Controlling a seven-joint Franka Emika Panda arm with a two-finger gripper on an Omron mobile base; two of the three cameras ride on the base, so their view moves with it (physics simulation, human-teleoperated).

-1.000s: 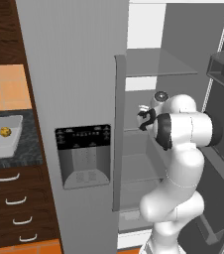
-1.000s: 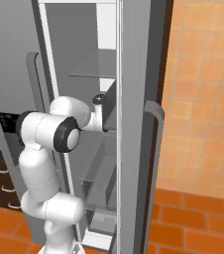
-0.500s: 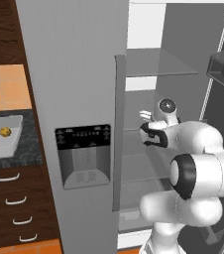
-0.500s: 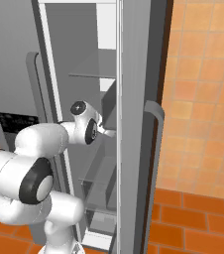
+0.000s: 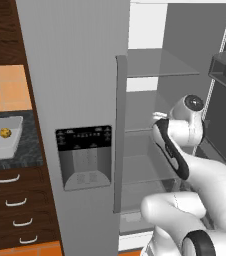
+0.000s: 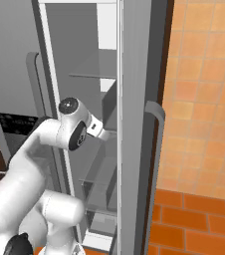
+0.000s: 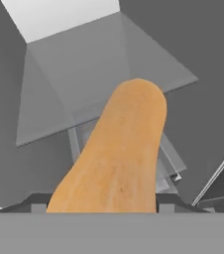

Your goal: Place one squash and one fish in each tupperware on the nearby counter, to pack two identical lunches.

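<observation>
The left base view looks from behind the arm (image 5: 185, 165) on its left side, forward and a little down, at the open fridge (image 5: 165, 100) and its closed grey door with the dispenser panel (image 5: 84, 156). At its left edge it reaches the counter (image 5: 27, 150) with one tupperware (image 5: 12, 137), right beside the fridge. The right base view stands behind the arm on the right and faces the same fridge interior (image 6: 97, 74), close to the open door edge (image 6: 134, 124), with the orange tiled wall (image 6: 204, 89) at the right. Both views share the shelves and the arm. The hand view sits very near the squash (image 7: 116, 158) and looks along it into the grey fridge compartment (image 7: 84, 54)
</observation>
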